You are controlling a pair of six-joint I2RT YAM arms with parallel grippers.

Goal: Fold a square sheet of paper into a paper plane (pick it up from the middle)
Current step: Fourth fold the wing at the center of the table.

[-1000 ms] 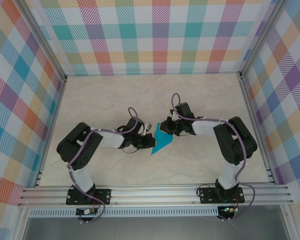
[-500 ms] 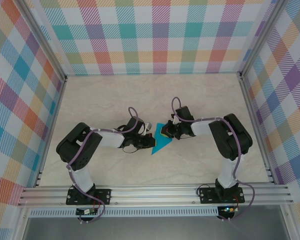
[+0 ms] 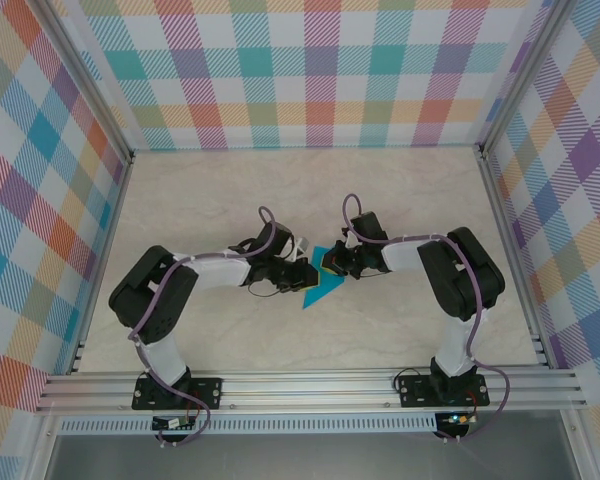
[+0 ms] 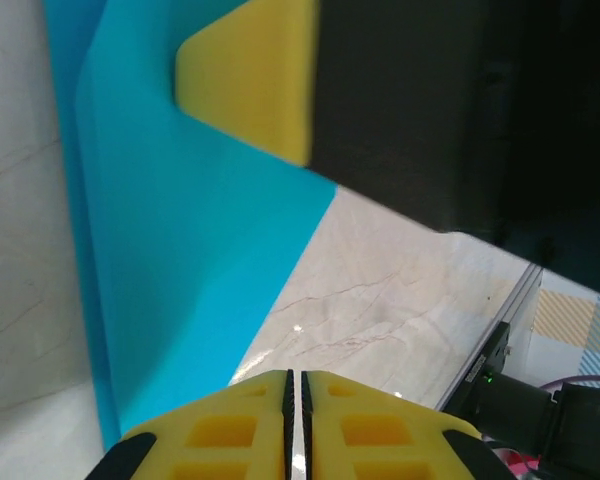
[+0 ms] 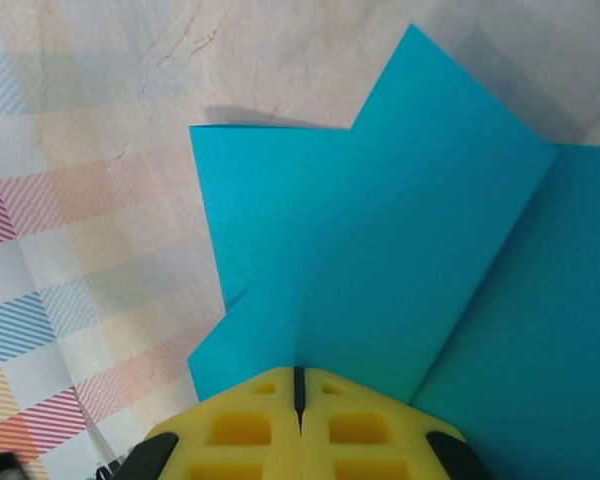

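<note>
Cyan paper (image 5: 380,250), part folded, lies on the table (image 4: 380,300). Right pincer (image 5: 299,375) is closed, seemingly nipping its crease. Left pincer (image 4: 296,378) is just opening at its edge, empty.

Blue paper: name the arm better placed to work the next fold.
Left, probably. The right gripper, shut, has its tips on the paper, seemingly pinning it; the left gripper is just opening beside its edge, free to move.

text: none readable | labels, brands: none readable | numbers, signs: none readable
</note>
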